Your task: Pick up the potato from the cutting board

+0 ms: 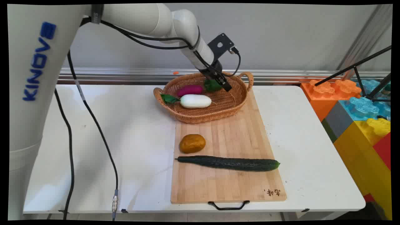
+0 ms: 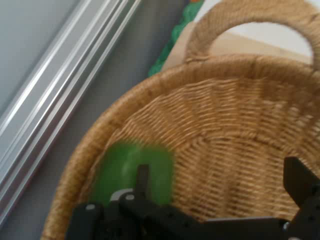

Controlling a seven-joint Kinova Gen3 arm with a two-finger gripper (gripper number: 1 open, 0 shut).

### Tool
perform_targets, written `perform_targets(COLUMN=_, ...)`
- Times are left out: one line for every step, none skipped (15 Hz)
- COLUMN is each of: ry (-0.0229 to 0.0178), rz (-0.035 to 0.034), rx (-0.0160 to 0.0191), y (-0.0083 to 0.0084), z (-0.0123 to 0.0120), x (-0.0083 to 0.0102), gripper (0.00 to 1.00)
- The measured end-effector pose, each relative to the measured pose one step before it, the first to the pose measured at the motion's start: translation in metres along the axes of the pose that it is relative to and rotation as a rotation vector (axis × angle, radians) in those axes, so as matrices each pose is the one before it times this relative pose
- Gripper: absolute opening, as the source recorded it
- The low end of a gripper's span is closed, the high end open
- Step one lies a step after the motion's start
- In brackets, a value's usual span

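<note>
Nearest the camera, at the lower centre of the main view, a wooden cutting board (image 1: 237, 137) lies on the white table (image 1: 140, 131), its black handle at the bottom edge. A long dark cucumber (image 1: 228, 163) lies across the board, and just above its left end sits a brown-yellow potato (image 1: 192, 143), apart from it.

Further back, at the upper centre, a woven basket (image 1: 200, 116) rests partly on the board's far end. Inside it a white radish (image 1: 196, 101) with green leaves lies in front; behind it, close by, is a purple vegetable (image 1: 189, 90).

The gripper (image 1: 225, 85) hangs low over the basket's right rear part, just beside a green pepper (image 1: 212, 85). In the hand view the pepper (image 2: 120, 172) lies at lower left against the basket wall, beside the left finger (image 2: 142, 182); the jaws stand spread wide, holding nothing.

At the far right, beyond the table, stand big coloured blocks (image 1: 359, 115) and a black tripod (image 1: 365, 78).
</note>
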Motion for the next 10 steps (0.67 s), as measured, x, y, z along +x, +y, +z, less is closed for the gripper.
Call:
perform_targets(ry=0.00589, rz=0.00604, rx=-0.00851, y=0.00509, z=-0.00201, x=0.00179, gripper=1.0)
perform_targets(ry=0.00526, rz=0.0048, rx=-0.0055, y=0.00403, z=-0.00291, x=0.00174, gripper=1.0)
perform_targets(ry=0.00616, rz=0.00588, rx=-0.00381, y=0.00437, z=-0.00412, x=0.0023, gripper=1.0)
perform_targets(ry=0.00666, rz=0.01052, rx=-0.0051, y=0.00543, z=-0.00681, x=0.00278, gripper=1.0)
perform_targets(ry=0.00412, rz=0.01225, rx=-0.00768, y=0.00639, z=-0.00987, x=0.00228, gripper=1.0)
perform_targets(ry=-0.00014, rz=0.00758, rx=-0.00631, y=0.00439, z=-0.00732, x=0.00104, gripper=1.0)
perform_targets(ry=-0.00745, rz=0.00791, rx=-0.01126, y=0.00665, z=-0.01124, x=-0.0007, gripper=1.0)
perform_targets(ry=-0.01217, rz=0.00472, rx=-0.01139, y=0.00669, z=-0.01211, x=-0.00257, gripper=1.0)
perform_targets(ry=-0.01779, rz=0.00295, rx=-0.0135, y=0.00724, z=-0.01276, x=-0.00402, gripper=1.0)
perform_targets(ry=-0.01897, rz=0.00125, rx=-0.01225, y=0.00644, z=-0.01129, x=-0.00459, gripper=1.0)
